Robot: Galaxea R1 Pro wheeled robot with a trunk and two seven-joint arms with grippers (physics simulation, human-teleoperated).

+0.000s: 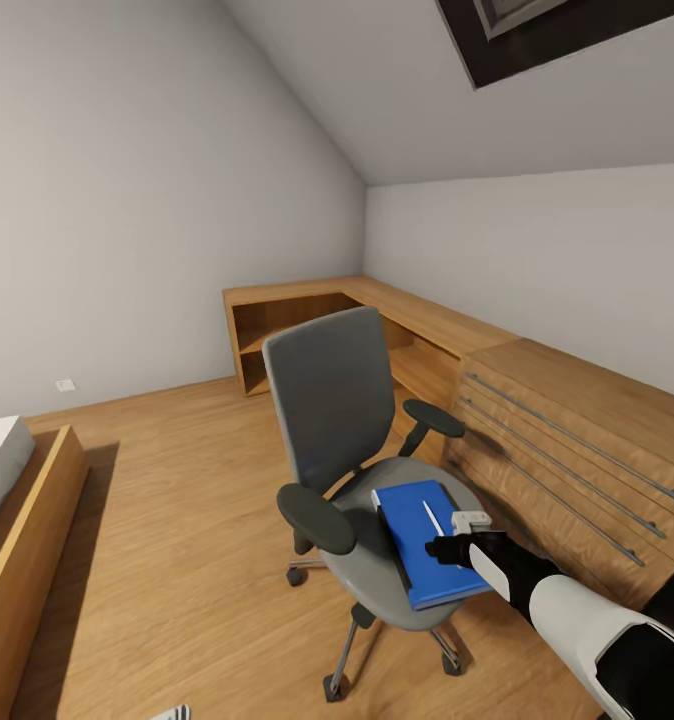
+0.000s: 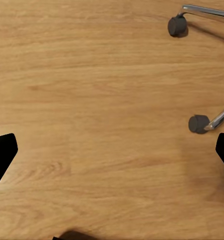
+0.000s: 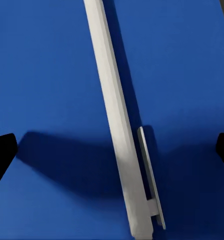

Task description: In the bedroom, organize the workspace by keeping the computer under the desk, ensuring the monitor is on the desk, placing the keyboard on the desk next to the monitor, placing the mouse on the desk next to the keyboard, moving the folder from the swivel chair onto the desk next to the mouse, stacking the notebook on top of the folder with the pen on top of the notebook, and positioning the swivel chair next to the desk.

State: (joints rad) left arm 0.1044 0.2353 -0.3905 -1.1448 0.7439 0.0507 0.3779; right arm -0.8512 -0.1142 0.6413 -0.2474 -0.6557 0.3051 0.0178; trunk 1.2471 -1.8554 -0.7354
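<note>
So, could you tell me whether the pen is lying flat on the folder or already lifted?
Lying flat. The pen rests along the blue folder, its shadow tight beside it, between the right gripper's open jaws.

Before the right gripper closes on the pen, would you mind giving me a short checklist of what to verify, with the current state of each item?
1. Right gripper above the pen: ok, the pen runs between the two fingertips in the right wrist view.
2. Jaws wide enough: ok, open, fingertips at opposite edges.
3. Pen lying flat on the folder: ok.
4. Folder resting on the swivel chair seat: ok.
5. Fingertip height over the pen: cannot tell.
6. Left gripper out of the way: ok, open over bare floor.
</note>
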